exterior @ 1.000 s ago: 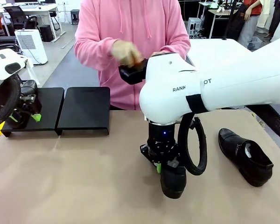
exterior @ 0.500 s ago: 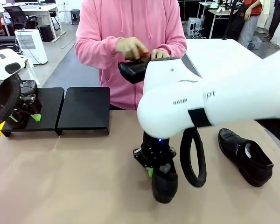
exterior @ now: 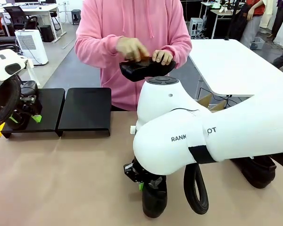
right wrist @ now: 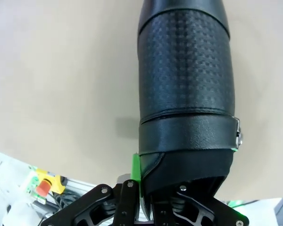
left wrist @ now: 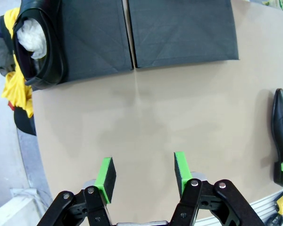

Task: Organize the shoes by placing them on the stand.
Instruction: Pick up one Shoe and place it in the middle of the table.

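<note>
Left end effector (left wrist: 142,172): jaws parted, green pads well apart, pointing downward. Right arm (exterior: 217,132): reaches across the middle, wrist low. Right end effector (exterior: 141,183): clamped on a shoe (exterior: 154,200) at its heel end.

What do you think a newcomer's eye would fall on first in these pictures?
The white right arm looms across the front view, its claw shut on a black shoe at the near edge of the table. Behind it, a person in a pink hoodie holds another shoe. A third shoe sits on the left section of the stand.
</note>
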Robot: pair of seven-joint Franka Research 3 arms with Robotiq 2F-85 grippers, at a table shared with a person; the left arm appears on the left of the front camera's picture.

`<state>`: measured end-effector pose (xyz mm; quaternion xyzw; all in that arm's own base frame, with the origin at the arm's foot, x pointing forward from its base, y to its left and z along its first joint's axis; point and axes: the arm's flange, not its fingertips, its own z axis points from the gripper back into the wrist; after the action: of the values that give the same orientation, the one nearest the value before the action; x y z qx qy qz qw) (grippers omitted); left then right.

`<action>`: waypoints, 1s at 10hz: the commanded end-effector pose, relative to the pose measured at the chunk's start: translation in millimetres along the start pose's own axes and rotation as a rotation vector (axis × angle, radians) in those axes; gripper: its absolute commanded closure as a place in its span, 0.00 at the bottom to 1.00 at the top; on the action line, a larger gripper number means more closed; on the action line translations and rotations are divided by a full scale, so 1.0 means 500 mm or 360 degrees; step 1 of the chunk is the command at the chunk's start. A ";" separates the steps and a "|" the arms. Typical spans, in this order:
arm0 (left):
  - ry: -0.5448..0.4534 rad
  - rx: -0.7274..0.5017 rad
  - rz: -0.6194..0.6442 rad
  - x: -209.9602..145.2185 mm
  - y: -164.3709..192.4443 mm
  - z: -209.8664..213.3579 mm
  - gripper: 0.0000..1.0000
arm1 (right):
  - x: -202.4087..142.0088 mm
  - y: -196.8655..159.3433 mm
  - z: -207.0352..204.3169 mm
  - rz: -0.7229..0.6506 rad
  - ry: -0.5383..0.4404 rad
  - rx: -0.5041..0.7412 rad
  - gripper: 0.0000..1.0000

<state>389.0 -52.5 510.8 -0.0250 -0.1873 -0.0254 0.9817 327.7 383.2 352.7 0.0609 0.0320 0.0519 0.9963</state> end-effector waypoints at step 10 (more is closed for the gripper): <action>-0.0001 -0.0028 -0.0013 -0.002 0.006 0.003 0.34 | -0.033 -0.005 0.056 -0.0090 -0.0069 0.0095 0.00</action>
<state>389.0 -52.5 510.8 -0.0250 -0.1873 -0.0253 0.9817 309.7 370.8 382.6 0.0920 0.0137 0.0154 0.9955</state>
